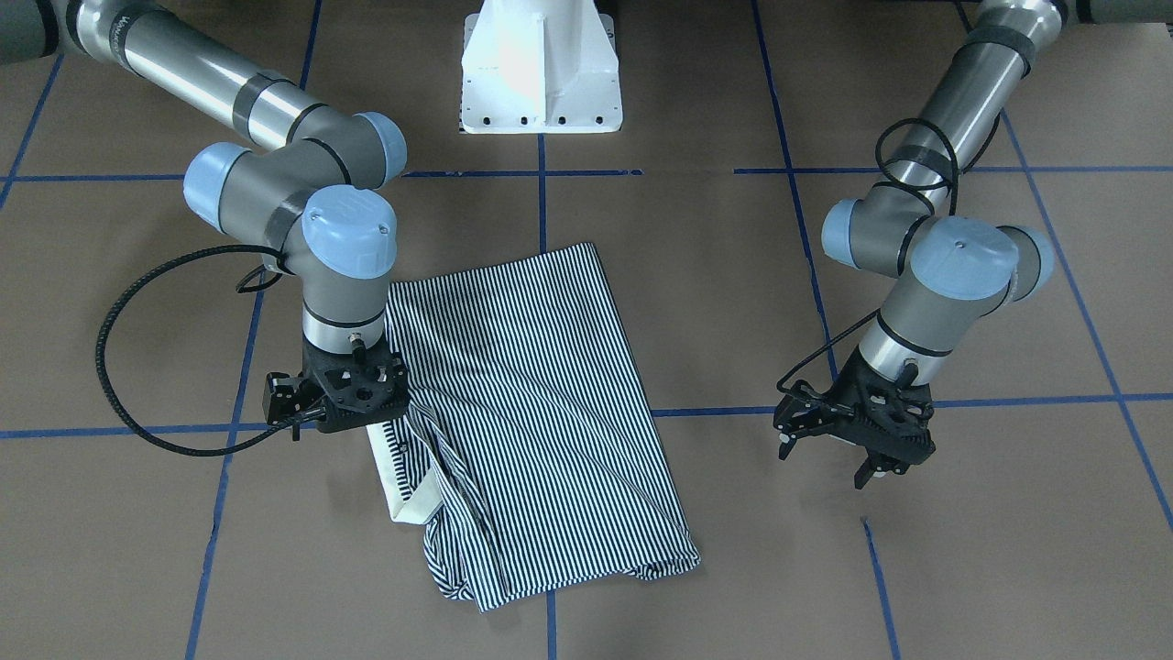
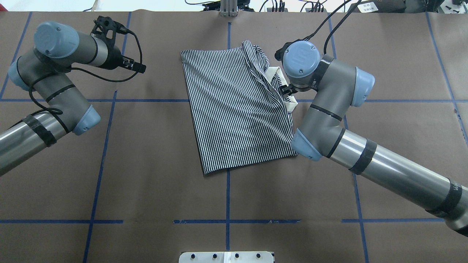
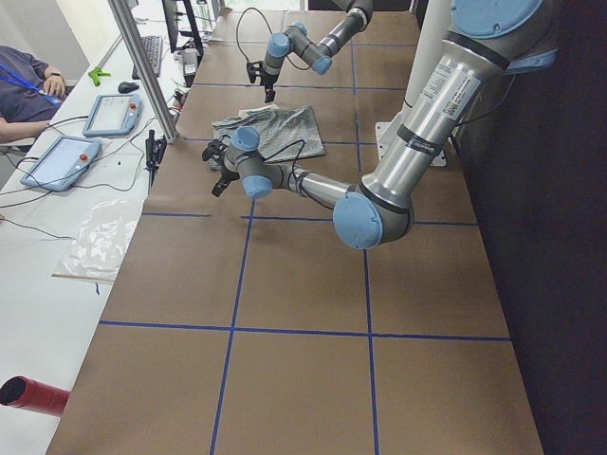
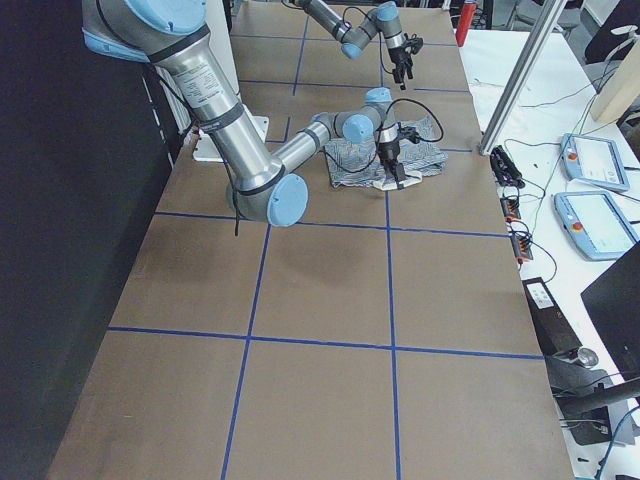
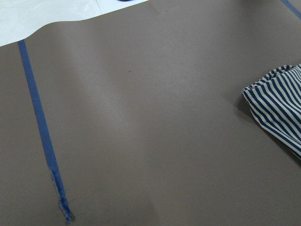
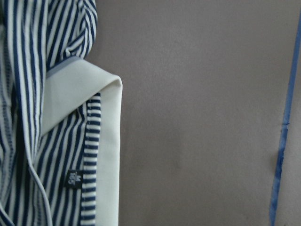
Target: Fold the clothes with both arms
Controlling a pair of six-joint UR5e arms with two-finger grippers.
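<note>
While shirt lies part-folded into rectangle, collar sticks out; probably final folds left; left gripper fingers spread, idle; right gripper over collar, fingers open.

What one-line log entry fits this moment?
shirt: partly folded | right tool: over collar, open | left tool: open, clear of shirt

Robotics lab, taped-grid table, teach pendants
</note>
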